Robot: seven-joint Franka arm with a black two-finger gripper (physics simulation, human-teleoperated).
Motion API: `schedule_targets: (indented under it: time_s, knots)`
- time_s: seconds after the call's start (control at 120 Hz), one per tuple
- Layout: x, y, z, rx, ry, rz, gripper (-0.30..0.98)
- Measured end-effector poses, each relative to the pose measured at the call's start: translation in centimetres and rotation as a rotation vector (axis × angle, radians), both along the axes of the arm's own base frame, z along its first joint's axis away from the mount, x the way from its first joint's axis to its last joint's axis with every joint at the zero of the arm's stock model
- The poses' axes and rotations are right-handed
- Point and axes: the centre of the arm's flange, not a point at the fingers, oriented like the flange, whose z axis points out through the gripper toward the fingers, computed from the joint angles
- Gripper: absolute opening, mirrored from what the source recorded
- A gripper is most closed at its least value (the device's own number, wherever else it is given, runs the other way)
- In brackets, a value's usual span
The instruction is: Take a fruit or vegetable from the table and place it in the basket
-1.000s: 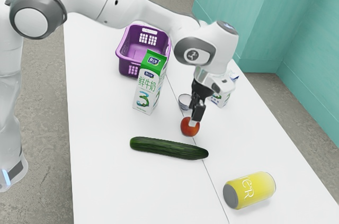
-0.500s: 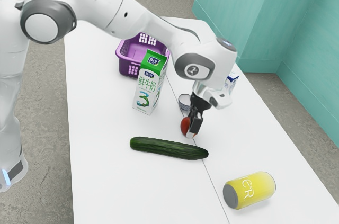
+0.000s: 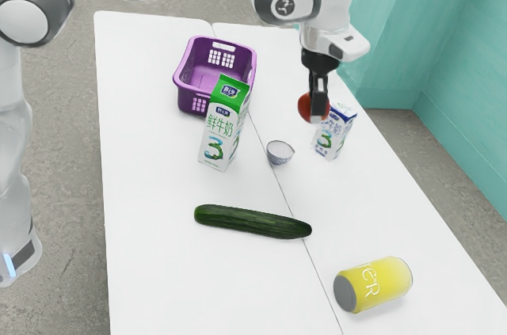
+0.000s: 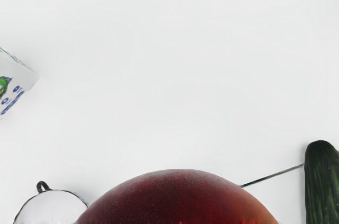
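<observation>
A red fruit (image 3: 306,106), possibly an apple or a mango, hung in the air above the white bench (image 3: 150,161), its two opposite sides clamped by the black hand (image 3: 316,112) of a robot arm. Half a second earlier it had rested on the bench, farther from the purple plastic basket (image 3: 187,100), with the fingers lowered about it. The lift completed the pick-up half of the job, by all appearances; the drop into the basket remained to be done. The fruit was well apart from the basket, out to the exterior view's right of it, and had yet to cross above the rim. The carry would likely call for height enough to clear the green-topped milk carton (image 3: 224,133), upright just beside the basket on its near side, should the route pass that way. The cucumber (image 3: 253,222) lay farther from the basket than that carton did, and the yellow can (image 3: 376,283), on its side, farther still. Nearly round, the fruit showed no clear long axis, and with no stem in sight, which way it pointed could not be told. The fingers above it reached almost straight down, a pose that seemed suited to a simple release inside the basket's walls.
</observation>
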Motion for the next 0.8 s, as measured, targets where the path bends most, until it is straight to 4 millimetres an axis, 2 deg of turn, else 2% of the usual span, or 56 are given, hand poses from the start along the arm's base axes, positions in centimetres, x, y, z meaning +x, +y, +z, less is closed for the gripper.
schedule_targets:
  time_s: [0.042, 0.075, 0.117, 0.175, 0.258, 0.358, 0.433, 0.492, 0.542, 0.608, 0.675, 0.8]
  knots:
    - [-0.7, 1.0, 3.0, -0.002, -0.022, 0.019, 0.37]
    - [-1.3, 1.8, 4.5, -0.003, -0.024, 0.035, 0.38]
    - [-2.0, 3.0, 5.6, -0.004, -0.013, 0.058, 0.39]
    - [-2.7, 5.7, 5.8, -0.005, 0.022, 0.108, 0.38]
    - [-3.2, 11.8, 5.0, -0.005, 0.077, 0.227, 0.35]
    - [-3.6, 19.3, 2.7, -0.001, 0.148, 0.385, 0.34]
    - [-3.9, 24.0, 0.6, -0.001, 0.193, 0.485, 0.34]
    - [-3.9, 26.9, -1.2, -0.006, 0.224, 0.546, 0.34]
    - [-3.5, 28.0, -2.6, -0.012, 0.244, 0.572, 0.34]
    - [-2.6, 27.9, -3.9, -0.016, 0.260, 0.575, 0.33]
    - [-2.1, 27.8, -4.9, -0.022, 0.269, 0.579, 0.34]
    - [-2.2, 29.6, -6.0, -0.045, 0.276, 0.619, 0.34]
